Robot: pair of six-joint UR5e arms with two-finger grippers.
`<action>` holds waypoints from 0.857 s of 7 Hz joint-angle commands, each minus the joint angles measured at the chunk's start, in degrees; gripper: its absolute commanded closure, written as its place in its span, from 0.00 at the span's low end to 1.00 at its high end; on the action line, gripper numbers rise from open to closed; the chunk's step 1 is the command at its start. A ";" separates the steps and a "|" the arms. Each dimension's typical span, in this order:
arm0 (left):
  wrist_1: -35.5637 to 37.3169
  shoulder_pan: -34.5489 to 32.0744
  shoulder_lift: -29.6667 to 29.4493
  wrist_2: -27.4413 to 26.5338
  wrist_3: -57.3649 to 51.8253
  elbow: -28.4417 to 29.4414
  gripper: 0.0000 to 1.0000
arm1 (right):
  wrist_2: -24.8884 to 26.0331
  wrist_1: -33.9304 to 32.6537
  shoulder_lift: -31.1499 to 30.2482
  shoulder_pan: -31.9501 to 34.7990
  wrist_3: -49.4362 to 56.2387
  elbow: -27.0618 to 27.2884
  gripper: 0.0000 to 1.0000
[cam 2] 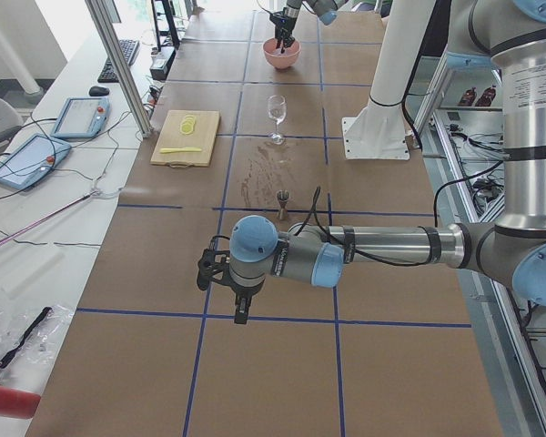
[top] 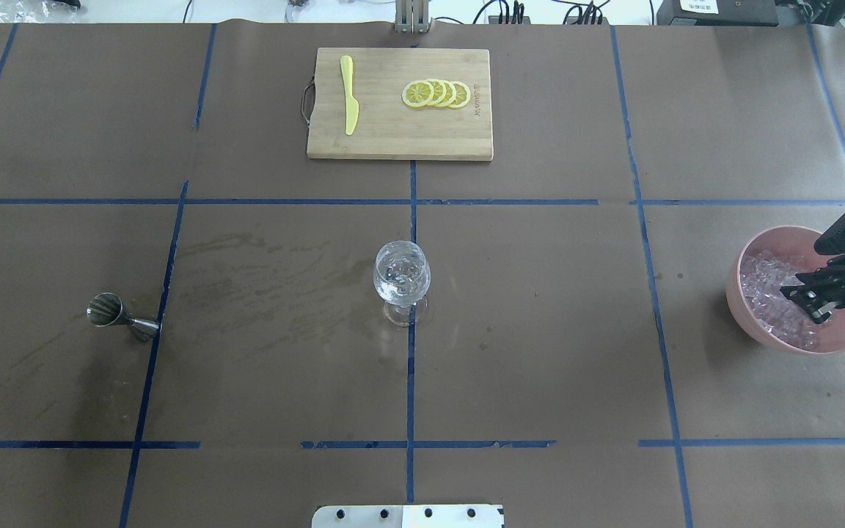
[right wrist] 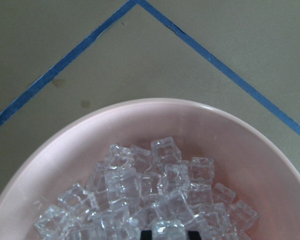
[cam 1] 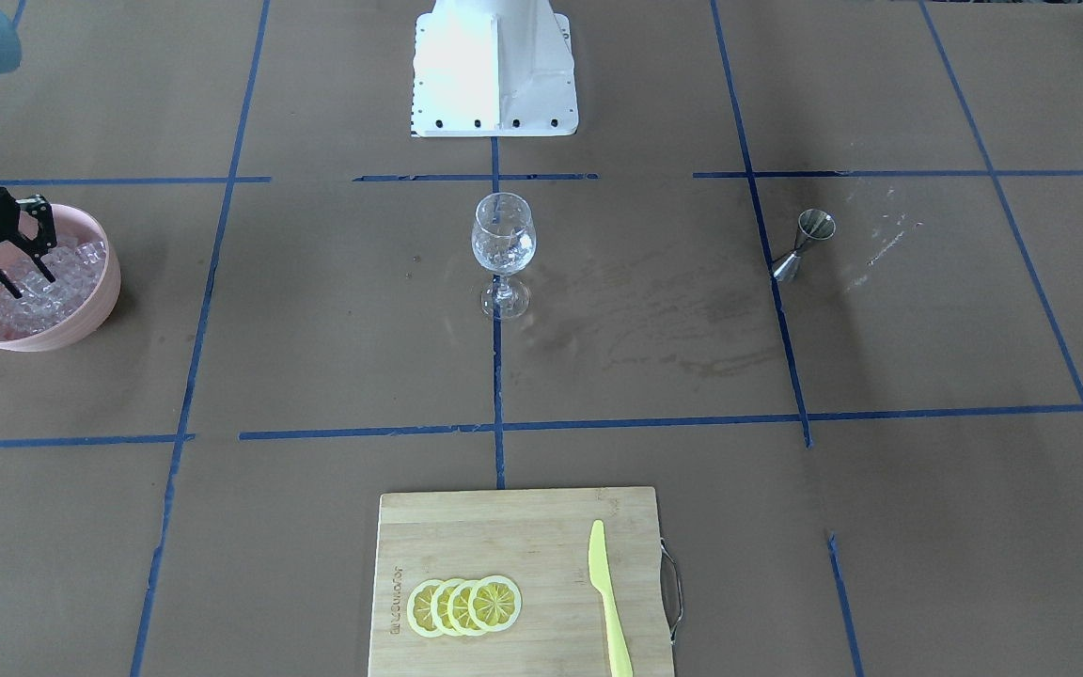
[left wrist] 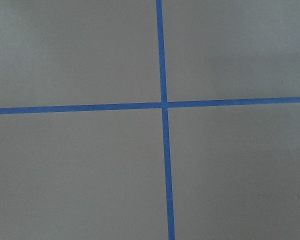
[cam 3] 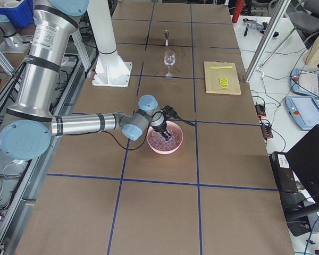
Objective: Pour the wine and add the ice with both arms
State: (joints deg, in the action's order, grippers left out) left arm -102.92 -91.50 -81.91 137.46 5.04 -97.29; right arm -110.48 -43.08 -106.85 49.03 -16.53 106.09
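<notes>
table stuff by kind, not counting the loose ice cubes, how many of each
lemon slices: 4
wine glass: 1
jigger: 1
pink bowl of ice: 1
cutting board: 1
yellow knife: 1
total: 9

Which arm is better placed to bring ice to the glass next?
The right. Its gripper already reaches into the pink bowl of clear ice cubes. The left gripper hangs over bare table, far past the steel jigger.

Glassy clear ice (right wrist: 155,195) fills a smooth matt pink bowl (right wrist: 240,145) on matt brown paper (top: 540,330).
</notes>
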 commanded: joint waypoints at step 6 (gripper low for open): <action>0.17 0.00 0.09 0.09 -0.03 -0.09 0.00 | -12.74 -29.80 17.31 8.63 -0.87 15.53 1.00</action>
State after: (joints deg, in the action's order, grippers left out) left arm -102.74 -91.52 -81.73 137.50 5.02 -97.34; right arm -122.71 -62.82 -96.91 57.46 -17.20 118.24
